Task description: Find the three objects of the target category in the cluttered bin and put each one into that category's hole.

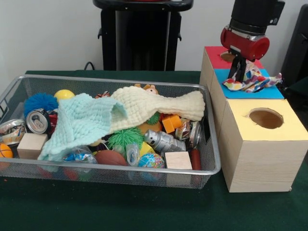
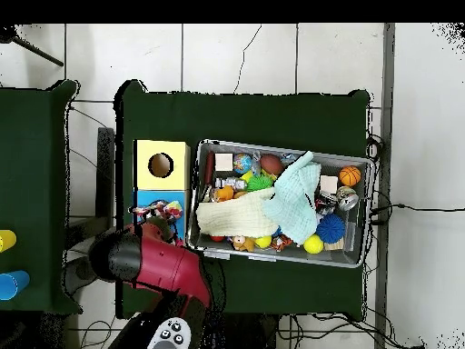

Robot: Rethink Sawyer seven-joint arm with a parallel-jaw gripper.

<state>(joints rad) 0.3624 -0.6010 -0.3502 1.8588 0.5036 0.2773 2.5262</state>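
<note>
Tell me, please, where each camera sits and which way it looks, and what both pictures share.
Front view: sits across the table, faces the robot; sees the bin, three boxes, and the arm coming down onto the dotted cloth on the blue box.
Overhead view: sits above, looks straight down, robot's base at the bottom; the red arm reaches up to the boxes left of the bin.
Shared: bin, yellow box, mint cloth, cream cloth, dotted cloth.

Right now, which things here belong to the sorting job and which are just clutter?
Job: polka-dot cloth on the blue-topped box, gripper over it, wire basket.
Clutter: mint knitted cloth, cream knitted cloth, yellow-topped box, crushed can, wooden block.
</note>
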